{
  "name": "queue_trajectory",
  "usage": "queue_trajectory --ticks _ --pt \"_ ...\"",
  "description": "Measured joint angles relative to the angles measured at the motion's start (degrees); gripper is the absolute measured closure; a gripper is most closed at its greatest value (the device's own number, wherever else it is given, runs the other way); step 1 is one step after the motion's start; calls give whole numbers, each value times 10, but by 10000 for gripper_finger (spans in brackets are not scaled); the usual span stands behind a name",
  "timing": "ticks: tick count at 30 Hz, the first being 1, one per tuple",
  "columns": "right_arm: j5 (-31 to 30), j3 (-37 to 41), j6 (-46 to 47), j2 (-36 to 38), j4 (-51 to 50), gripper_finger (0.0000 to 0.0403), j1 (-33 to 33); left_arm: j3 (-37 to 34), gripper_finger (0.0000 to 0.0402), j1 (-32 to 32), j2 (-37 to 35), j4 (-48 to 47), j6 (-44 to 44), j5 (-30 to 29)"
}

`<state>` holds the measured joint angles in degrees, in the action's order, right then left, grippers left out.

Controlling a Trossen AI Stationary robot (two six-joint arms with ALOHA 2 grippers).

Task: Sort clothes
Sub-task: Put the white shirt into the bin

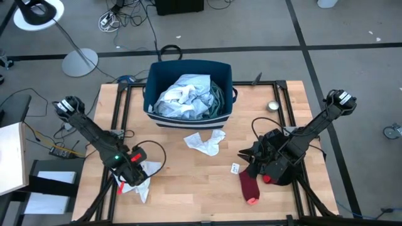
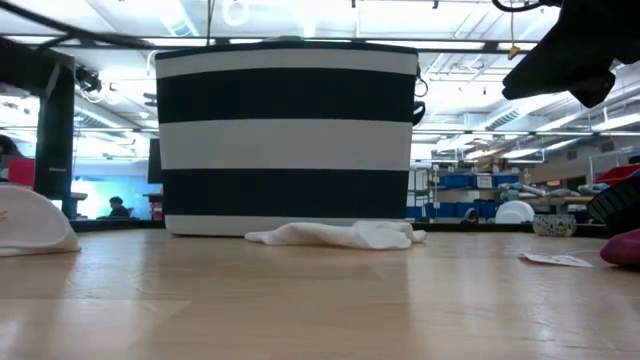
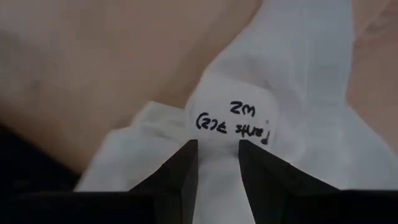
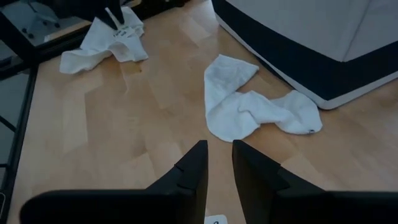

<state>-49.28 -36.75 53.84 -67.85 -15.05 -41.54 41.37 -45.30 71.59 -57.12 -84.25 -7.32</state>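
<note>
Pale wooden planks form the table top (image 1: pixel 188 188), smooth and light-grained, framed by dark metal rails. At the far middle stands a rectangular fabric bin (image 1: pixel 188 94) in navy blue with broad white stripes, its walls soft but upright. Inside it lies a crumpled heap of clothes (image 1: pixel 187 96): light blue and white pieces bunched together, with a teal fold along one side.

Just in front of the bin, a limp white sock-like cloth (image 1: pixel 205 142) sprawls on the wood, soft and wrinkled, twisted in the middle. In the low view it is a flat white ridge touching the table.

The left gripper (image 1: pixel 135 171) is down at the near left of the table, just above a rumpled white garment (image 1: pixel 141 179). In the left wrist view, its dark fingers (image 3: pixel 180 168) are narrowly parted, with a fold of the white fabric beneath them. A white tag (image 3: pixel 233 118) on that garment carries handwritten ink, seen upside down and not fully readable.

The right gripper (image 1: pixel 246 152) hovers at the near right, its fingers drawn close together and holding nothing. Beside that arm lies a dark red sock (image 1: pixel 249 186) with a brighter red toe, flat on the wood, and a small white paper tag (image 1: pixel 235 168) near it.
</note>
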Motion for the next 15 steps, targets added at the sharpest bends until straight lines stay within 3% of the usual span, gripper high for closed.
queue_trajectory --ticks 5,8,10,15 --pt "0 0 -1 0 0 330 1 -58 296 -5 -1 60 -11 35" --pt "0 0 -6 0 0 330 1 -70 366 -5 -1 88 -11 40" --pt "0 0 -10 0 0 331 1 -63 389 -5 -1 88 -2 40" --pt "0 0 -10 0 0 332 1 12 399 -5 -1 19 2 27"
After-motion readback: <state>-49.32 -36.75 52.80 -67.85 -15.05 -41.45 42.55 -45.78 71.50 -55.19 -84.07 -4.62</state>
